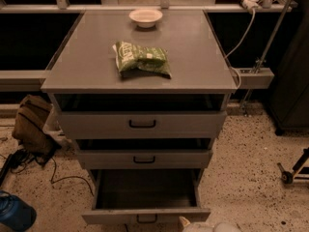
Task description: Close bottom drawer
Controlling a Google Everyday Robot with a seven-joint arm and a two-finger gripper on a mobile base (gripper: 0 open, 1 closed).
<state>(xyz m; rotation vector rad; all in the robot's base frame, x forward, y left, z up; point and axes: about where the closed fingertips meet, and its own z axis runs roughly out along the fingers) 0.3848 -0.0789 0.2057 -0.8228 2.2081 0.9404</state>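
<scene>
The bottom drawer (145, 215) of the grey cabinet (140, 76) is pulled far out. Its shallow grey front panel with a small black handle (146, 220) sits near the bottom edge of the camera view. Its dark inside (145, 187) looks empty. Only the white tip of my gripper (186, 223) and a bit of the white arm (217, 226) show at the very bottom edge. They are just right of the drawer's handle and at the level of the front panel. I cannot tell whether the tip touches the panel.
A green snack bag (141, 59) and a white bowl (145, 17) lie on the cabinet top. The top drawer (142, 123) and middle drawer (144, 158) stand slightly out. A brown bag (31, 124), cables and a blue bottle (14, 215) are on the floor at left; a wheeled leg (292, 170) is at right.
</scene>
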